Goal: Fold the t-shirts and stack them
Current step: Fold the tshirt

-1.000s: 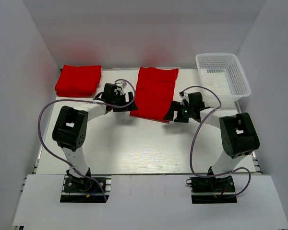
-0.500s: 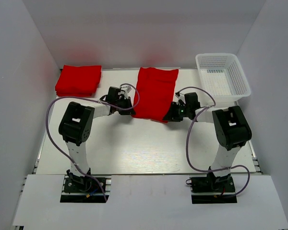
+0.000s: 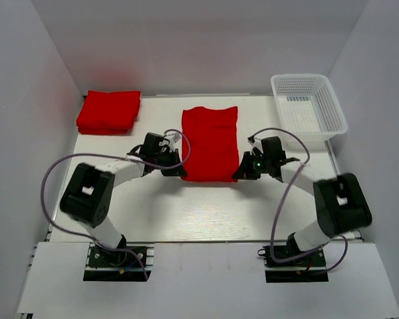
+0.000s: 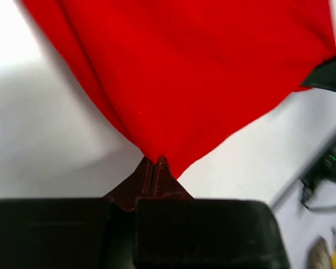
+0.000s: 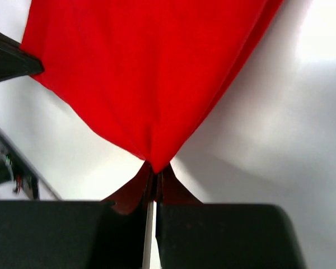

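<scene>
A red t-shirt (image 3: 209,143), folded into a long strip, lies in the middle of the white table. My left gripper (image 3: 180,171) is shut on its near left corner, and in the left wrist view the cloth (image 4: 185,73) fans out from the closed tips (image 4: 155,162). My right gripper (image 3: 239,174) is shut on the near right corner, the cloth (image 5: 151,73) rising from its tips (image 5: 155,167). A folded stack of red t-shirts (image 3: 109,111) rests at the back left.
A white mesh basket (image 3: 308,104) stands at the back right corner. White walls (image 3: 26,100) close the table in on the left, right and back. The arms' cables (image 3: 286,199) loop over the near half of the table.
Both grippers have closed on the near corners of the middle t-shirt. The shirt has been pulled toward the near edge and now lies squarer on the table.
</scene>
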Controlling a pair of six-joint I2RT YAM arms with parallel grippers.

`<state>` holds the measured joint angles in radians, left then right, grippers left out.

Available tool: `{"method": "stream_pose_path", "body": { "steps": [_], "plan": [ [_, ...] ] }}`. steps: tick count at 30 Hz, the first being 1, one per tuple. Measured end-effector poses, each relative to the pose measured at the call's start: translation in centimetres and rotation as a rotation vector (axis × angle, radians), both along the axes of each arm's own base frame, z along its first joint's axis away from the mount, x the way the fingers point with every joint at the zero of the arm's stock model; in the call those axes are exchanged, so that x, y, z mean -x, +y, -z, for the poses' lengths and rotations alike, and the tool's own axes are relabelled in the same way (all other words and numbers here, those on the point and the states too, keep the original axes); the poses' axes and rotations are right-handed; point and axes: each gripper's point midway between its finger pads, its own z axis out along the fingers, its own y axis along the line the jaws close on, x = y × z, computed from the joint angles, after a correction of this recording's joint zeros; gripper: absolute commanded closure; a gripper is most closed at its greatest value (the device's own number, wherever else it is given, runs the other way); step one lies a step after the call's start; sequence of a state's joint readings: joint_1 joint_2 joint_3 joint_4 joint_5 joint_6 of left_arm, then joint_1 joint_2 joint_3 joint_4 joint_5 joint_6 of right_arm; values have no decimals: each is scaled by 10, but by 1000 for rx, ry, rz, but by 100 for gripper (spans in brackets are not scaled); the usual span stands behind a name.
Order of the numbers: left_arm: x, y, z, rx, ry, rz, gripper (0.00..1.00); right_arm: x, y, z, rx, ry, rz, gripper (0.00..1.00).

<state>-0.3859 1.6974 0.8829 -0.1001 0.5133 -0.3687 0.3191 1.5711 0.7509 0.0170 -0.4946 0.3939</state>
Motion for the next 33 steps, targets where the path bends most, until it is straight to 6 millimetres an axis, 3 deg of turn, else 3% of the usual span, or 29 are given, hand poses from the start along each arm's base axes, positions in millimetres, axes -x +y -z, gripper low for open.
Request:
{"method": "stream_pose_path", "body": {
  "steps": [7, 13, 18, 21, 27, 33],
  "plan": [
    [74, -2, -56, 84, 19, 48, 96, 75, -13, -34, 21, 39, -47, 100],
    [95, -1, -100, 129, -7, 68, 93, 101, -18, -63, 22, 66, -79, 100],
    [87, -4, -119, 137, -30, 60, 95, 88, -13, -94, 13, 17, -93, 100],
    [73, -6, -125, 128, -36, 26, 98, 75, -7, -101, 4, 16, -105, 100],
    [26, 1, -129, 56, -61, -134, 100, 37, 8, -95, 6, 56, -123, 100],
    [-21, 16, -134, -37, -111, -309, 100, -6, 19, -112, -22, 7, -130, 100]
  ]
}}
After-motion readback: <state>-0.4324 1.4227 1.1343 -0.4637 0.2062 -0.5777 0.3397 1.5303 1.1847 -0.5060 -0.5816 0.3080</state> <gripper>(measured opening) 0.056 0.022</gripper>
